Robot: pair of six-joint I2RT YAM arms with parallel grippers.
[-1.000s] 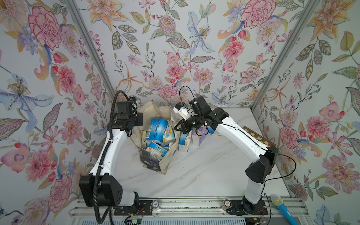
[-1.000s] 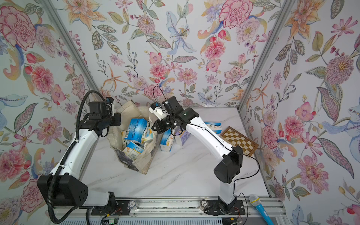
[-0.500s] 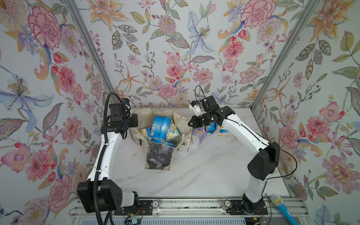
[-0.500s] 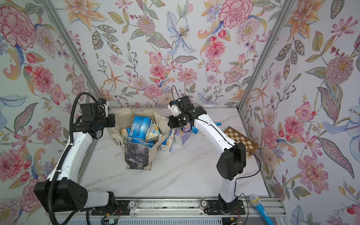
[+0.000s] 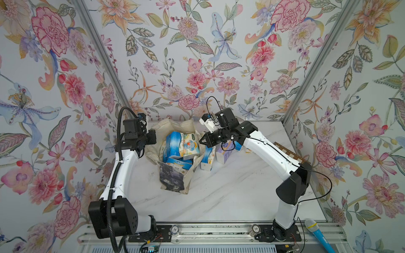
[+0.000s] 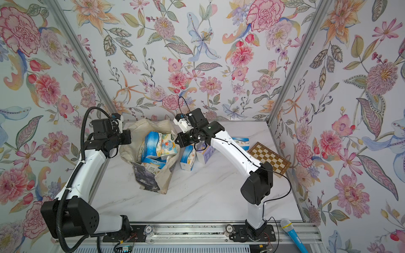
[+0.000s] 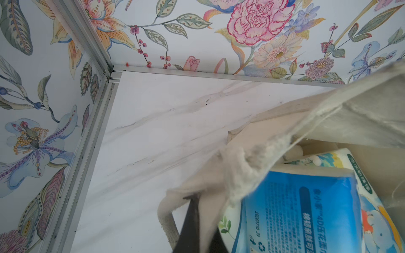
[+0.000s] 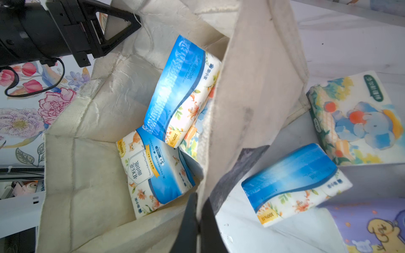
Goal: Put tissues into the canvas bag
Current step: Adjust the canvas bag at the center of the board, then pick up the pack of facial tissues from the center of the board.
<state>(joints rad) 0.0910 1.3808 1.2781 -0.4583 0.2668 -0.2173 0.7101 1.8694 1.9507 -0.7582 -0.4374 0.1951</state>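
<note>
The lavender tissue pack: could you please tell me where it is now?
In both top views the lavender pack stands on the table right of the canvas bag, beside a blue-and-white pack.

- canvas bag [image 5: 163, 129]: cream with a dark printed panel, its mouth open between the left gripper [image 5: 154, 138] and right gripper [image 5: 202, 141], each pinching a rim.
- tissues [image 5: 183, 144]: blue-and-white packs piled inside the bag, between the grippers.
- blue-and-white pack [image 5: 207, 158] and lavender pack [image 5: 223, 154]: outside the bag, just under the right gripper.

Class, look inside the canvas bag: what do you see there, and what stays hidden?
Inside the canvas bag, a blue-and-white tissue pack rests partly on a second pack. Whatever lies under them is covered, and the bag's raised wall hides the rest.
</note>
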